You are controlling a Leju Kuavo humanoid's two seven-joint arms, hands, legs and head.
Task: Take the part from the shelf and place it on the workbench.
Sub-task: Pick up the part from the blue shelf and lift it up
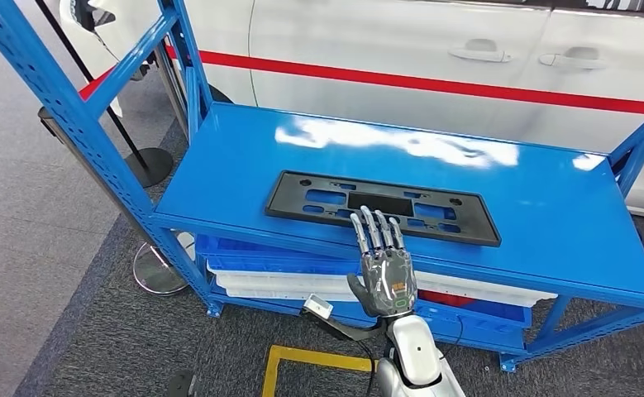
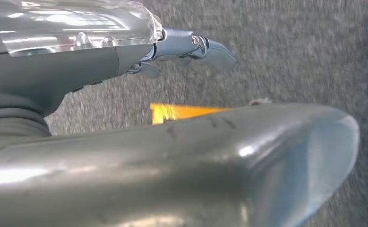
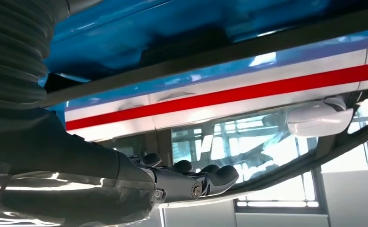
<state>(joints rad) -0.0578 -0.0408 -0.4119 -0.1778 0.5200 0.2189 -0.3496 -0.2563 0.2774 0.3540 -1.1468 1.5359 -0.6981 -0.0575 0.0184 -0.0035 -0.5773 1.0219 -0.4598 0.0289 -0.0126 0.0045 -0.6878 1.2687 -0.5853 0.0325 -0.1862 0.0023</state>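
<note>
The part, a flat black rectangular plate (image 1: pixel 318 198) with cut-outs, lies on the top board of the blue shelf (image 1: pixel 533 190), near its front edge. My right hand (image 1: pixel 384 269) reaches up from below with its fingers (image 1: pixel 374 227) stretched straight over the plate's near edge, holding nothing. In the right wrist view the same hand (image 3: pixel 186 182) lies flat and extended beside the blue board (image 3: pixel 149 28). My left hand (image 2: pixel 172 156) hangs over grey carpet with its fingers (image 2: pixel 210 49) apart and nothing in it.
A white car with a red stripe (image 1: pixel 401 50) stands close behind the shelf. Blue and white trays (image 1: pixel 260 281) are stacked on the lower level. Blue uprights (image 1: pixel 78 124) frame the left side, with a round stand base (image 1: pixel 157 269) beside them. Yellow tape (image 1: pixel 302 360) marks the floor.
</note>
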